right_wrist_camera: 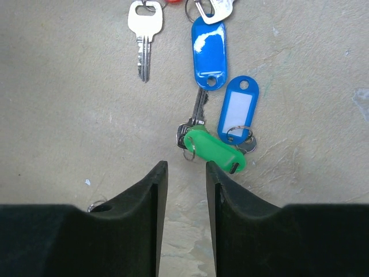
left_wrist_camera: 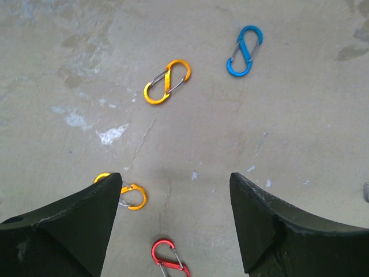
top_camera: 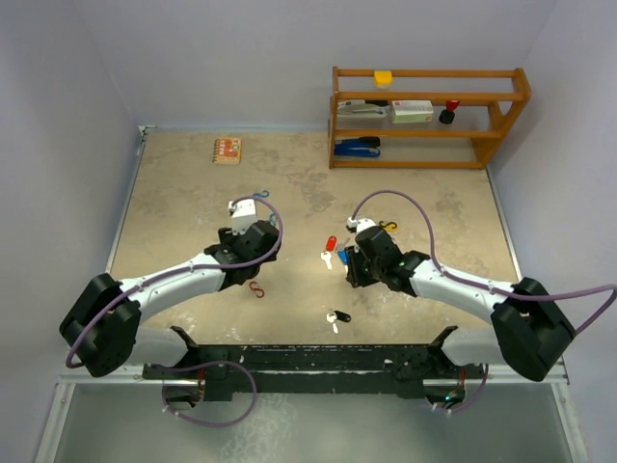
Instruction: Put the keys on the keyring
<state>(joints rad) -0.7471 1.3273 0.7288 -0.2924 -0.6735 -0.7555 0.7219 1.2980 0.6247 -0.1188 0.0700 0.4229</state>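
Observation:
The keys lie in a loose cluster just ahead of my right gripper (right_wrist_camera: 185, 167): a silver key with a white head (right_wrist_camera: 145, 29), a blue tag (right_wrist_camera: 209, 52), a blue-framed white tag (right_wrist_camera: 237, 109) and a green tag (right_wrist_camera: 213, 149) over a silver key. Its fingers stand narrowly apart with only bare table between them. A thin metal ring (right_wrist_camera: 95, 205) peeks out beside its left finger; I cannot tell whether it is the keyring. From above, the right gripper (top_camera: 355, 266) sits beside the red-headed key (top_camera: 331, 243). My left gripper (left_wrist_camera: 176, 184) is wide open over bare table.
Under the left gripper lie S-shaped clips: an orange clip (left_wrist_camera: 167, 81), a blue clip (left_wrist_camera: 244, 50), a red clip (left_wrist_camera: 169, 259) and another orange clip (left_wrist_camera: 131, 195) half hidden by the left finger. A black-headed key (top_camera: 337, 316) lies near the front. A wooden shelf (top_camera: 429, 116) stands at the back right.

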